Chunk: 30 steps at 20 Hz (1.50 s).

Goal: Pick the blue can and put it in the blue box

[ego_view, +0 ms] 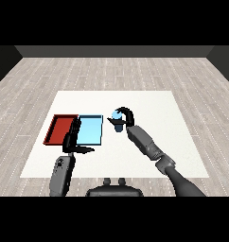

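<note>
Curling round blue can, right hand hiding most, beside light blue tray

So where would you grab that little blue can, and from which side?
Around its round side wall, about mid-height, coming from the right. The blue can looks upright, so fingers and thumb can wrap its curve. The right hand is curled round it that way now, just right of the light blue tray.

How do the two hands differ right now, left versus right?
The right hand is curled round the small blue can, just right of the light blue tray; the left hand holds nothing, fingers straight. The right reaches farther across the white table; the left sits nearer, over the seam with the red tray. Both are black on grey forearms.
</note>
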{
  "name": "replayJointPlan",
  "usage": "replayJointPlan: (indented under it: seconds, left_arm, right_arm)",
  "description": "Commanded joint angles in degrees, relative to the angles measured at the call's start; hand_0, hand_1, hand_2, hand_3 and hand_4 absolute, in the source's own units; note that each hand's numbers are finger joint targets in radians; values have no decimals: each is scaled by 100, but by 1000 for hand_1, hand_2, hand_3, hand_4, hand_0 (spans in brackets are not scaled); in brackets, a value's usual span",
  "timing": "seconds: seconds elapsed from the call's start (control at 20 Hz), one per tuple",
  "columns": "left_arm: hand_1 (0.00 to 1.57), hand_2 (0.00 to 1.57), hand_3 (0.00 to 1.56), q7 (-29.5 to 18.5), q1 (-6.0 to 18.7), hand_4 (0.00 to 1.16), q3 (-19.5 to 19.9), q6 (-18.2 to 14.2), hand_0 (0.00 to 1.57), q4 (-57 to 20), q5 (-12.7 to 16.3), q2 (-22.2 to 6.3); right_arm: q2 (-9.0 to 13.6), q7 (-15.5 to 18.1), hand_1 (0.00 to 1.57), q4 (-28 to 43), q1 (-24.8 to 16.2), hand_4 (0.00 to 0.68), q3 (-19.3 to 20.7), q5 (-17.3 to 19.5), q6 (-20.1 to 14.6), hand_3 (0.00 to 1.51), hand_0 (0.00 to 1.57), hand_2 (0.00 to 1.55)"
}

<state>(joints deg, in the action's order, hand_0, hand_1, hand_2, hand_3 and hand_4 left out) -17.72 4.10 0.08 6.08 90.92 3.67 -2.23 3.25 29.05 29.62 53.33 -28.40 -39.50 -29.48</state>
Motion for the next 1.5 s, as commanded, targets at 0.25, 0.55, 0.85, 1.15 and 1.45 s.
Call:
replayJointPlan:
  seconds: [0.25,0.55,0.85,1.15,1.45]
  left_arm:
    - [0,0,0,368,28,0,-515,-98,0,-70,-240,181]
    - [0,0,0,595,162,0,-954,-396,0,-122,-185,222]
    - [0,0,0,571,416,0,-1343,-445,0,-697,298,223]
    - [0,0,0,311,984,0,-1542,-876,0,-1555,471,223]
    - [0,0,0,423,1001,0,-1909,-1262,0,-1643,504,223]
  right_arm:
    - [970,-731,1436,2568,-1176,620,-447,731,-496,1406,1436,1440]
    - [1531,-1634,1421,4298,-1925,616,-640,1257,-873,1405,1421,1445]
    - [1578,-1767,1444,4642,-2356,614,-609,1833,-707,1398,1444,1451]
    - [1465,-2251,1460,5376,-2622,610,-300,2451,-633,1398,1460,1460]
    - [1117,-2483,1487,5357,-2764,604,26,3031,-136,1399,1487,1466]
